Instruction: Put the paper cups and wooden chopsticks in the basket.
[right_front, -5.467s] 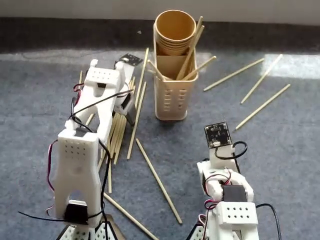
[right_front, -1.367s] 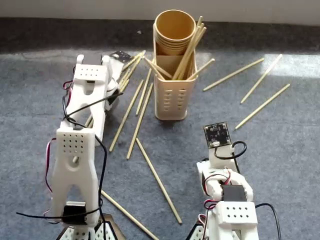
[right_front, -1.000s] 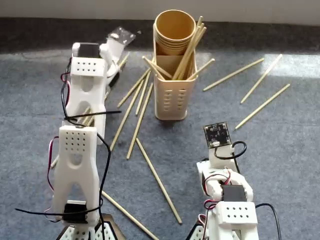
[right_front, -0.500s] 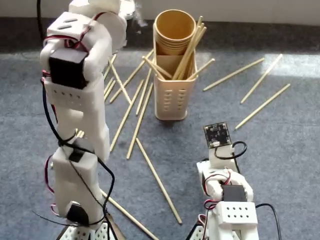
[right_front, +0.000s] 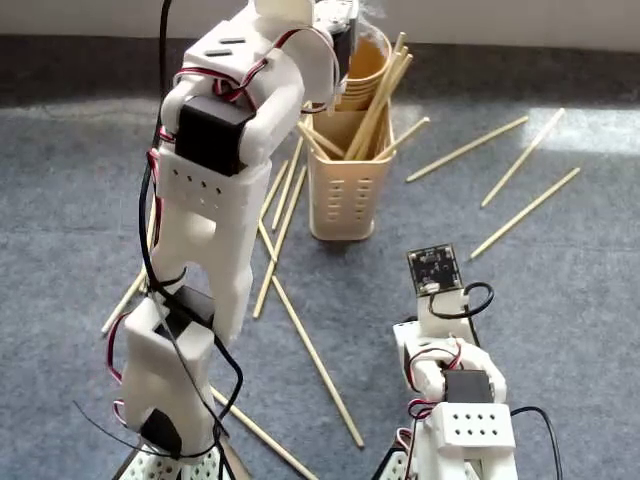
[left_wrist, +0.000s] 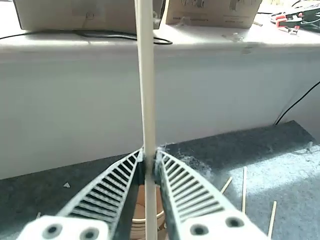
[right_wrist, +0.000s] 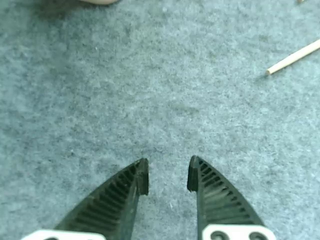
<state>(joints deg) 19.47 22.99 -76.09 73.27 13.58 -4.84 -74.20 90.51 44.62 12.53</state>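
Observation:
My left gripper (left_wrist: 148, 152) is shut on one wooden chopstick (left_wrist: 146, 75), which it holds upright. In the high view the left arm (right_front: 235, 150) is raised, with its gripper (right_front: 340, 25) above the basket's rim. The cream basket (right_front: 345, 195) holds stacked paper cups (right_front: 368, 62) and several chopsticks (right_front: 385, 95). A cup's rim (left_wrist: 161, 219) shows below the left gripper's fingers. Loose chopsticks lie on the carpet left of the basket (right_front: 282, 225) and to its right (right_front: 465, 150). My right gripper (right_wrist: 167, 175) is open over bare carpet, and the right arm (right_front: 455, 390) is at the near edge.
More chopsticks lie at the far right (right_front: 525, 212) and in front of the basket (right_front: 315, 360). One chopstick tip (right_wrist: 295, 57) lies ahead of the right gripper. Grey carpet covers the floor, and a white wall (left_wrist: 225, 90) runs behind the basket.
The left arm rose from the carpet left of the basket and swung up to the basket's top with a chopstick in its gripper. The right arm stayed still.

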